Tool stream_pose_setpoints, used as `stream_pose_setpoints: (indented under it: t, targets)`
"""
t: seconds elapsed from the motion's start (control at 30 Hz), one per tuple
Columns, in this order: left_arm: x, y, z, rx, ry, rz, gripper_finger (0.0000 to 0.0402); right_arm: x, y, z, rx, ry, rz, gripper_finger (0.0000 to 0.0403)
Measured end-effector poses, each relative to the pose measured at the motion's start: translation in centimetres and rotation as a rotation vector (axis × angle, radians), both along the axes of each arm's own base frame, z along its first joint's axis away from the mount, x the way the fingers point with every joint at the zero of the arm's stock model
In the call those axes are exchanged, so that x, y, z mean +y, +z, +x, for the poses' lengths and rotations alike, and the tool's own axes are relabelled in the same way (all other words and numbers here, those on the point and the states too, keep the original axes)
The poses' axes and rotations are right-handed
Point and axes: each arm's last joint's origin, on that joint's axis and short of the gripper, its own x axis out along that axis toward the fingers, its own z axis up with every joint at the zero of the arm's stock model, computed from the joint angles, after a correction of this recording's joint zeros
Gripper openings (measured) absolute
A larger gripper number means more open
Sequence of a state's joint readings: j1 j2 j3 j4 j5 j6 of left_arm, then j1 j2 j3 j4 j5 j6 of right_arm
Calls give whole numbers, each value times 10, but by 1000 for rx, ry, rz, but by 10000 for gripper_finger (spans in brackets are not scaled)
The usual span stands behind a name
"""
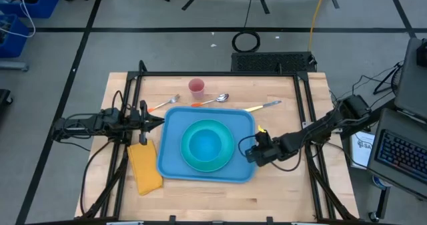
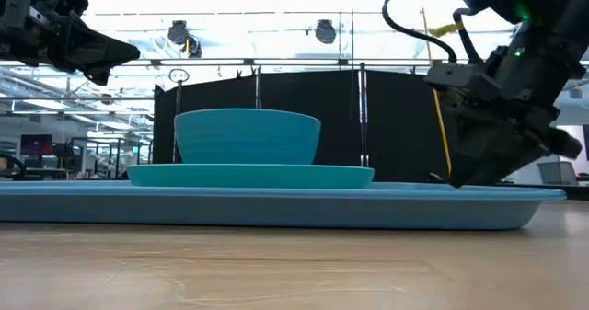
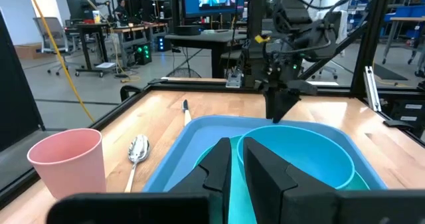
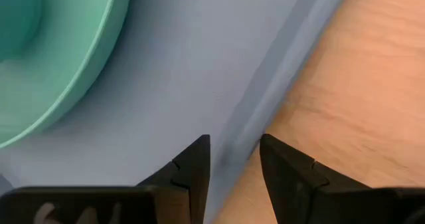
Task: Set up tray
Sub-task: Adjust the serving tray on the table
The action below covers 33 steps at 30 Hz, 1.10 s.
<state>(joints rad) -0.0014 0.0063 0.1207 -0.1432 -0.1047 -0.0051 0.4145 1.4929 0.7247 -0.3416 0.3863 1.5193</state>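
The blue tray (image 1: pixel 175 121) lies flat on the table with a teal plate (image 1: pixel 230 159) on it and a teal bowl (image 1: pixel 205 143) on the plate. My right gripper (image 1: pixel 250 151) is at the tray's right rim, part open around it; in the low view it (image 2: pixel 460 177) reaches down to the tray (image 2: pixel 276 207). My left gripper (image 1: pixel 159 121) hovers shut in the air by the tray's far left corner, pointing toward the bowl (image 3: pixel 312 157); it (image 2: pixel 129 52) sits well above the table. My right gripper (image 4: pixel 234 151) has the tray's right rim (image 4: pixel 242 141) between its two open fingers. One finger (image 4: pixel 192 164) is inside the tray, the other is outside over the wood. It comes from above, slanting in from the table's right. The tray stays flat on the table.
A yellow napkin (image 1: pixel 145 166) lies off the tray's near left corner. Beyond the tray's far edge stand a pink cup (image 1: pixel 196 87), a fork (image 1: pixel 163 105), a spoon (image 1: pixel 217 99) and a yellow-handled knife (image 1: pixel 263 107). Bare wood shows along the near edge.
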Motion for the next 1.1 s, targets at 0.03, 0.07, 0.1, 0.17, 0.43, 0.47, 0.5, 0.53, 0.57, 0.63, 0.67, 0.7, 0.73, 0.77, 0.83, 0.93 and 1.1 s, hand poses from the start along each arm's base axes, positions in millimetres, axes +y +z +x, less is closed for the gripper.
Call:
stream_pose_setpoints:
  t: [0.03,0.07,0.1,0.17,0.43,0.47,0.5,0.53,0.57,0.63,0.67,0.7,0.73,0.77,0.83,0.93,1.1]
  targets:
    - [0,0,0,0,0,0,47,0,-2,-1,-6,2,2,121]
    - [0,0,0,-1,0,0,47,-1,-3,-1,-11,2,3,121]
    - [0,0,0,0,-1,0,47,-1,-4,-2,-11,3,3,121]
    - [0,0,0,-1,-1,0,47,-1,-5,-3,-5,11,-3,121]
    - [0,0,0,-1,0,0,47,-2,-6,-3,22,51,35,112]
    - [0,0,0,-1,-1,0,47,-2,-6,-3,24,53,39,105]
    - [0,0,0,-1,-1,0,47,-2,-6,-3,24,53,41,97]
    - [0,0,0,-1,0,0,47,-2,-6,-3,24,53,42,88]
    - [0,0,0,-1,-1,0,47,-2,-6,-3,24,53,43,79]
    - [0,0,0,-1,-1,0,47,-2,-5,-3,25,53,49,60]
    - [0,0,0,-1,-1,0,47,-2,-5,-3,25,52,54,51]
    - [0,0,0,-1,-1,0,47,-2,-5,-2,24,52,58,44]
    - [0,0,0,-1,-1,0,47,-1,-5,-2,25,55,63,40]
    - [0,0,0,-1,-1,0,47,-1,-5,-2,27,61,69,37]
    - [0,0,0,-1,-1,0,47,0,-5,-2,34,82,78,34]
    - [0,0,0,-1,-1,0,47,1,-5,-2,43,95,93,33]
    - [0,0,0,-1,0,0,47,1,-5,-3,41,56,108,28]
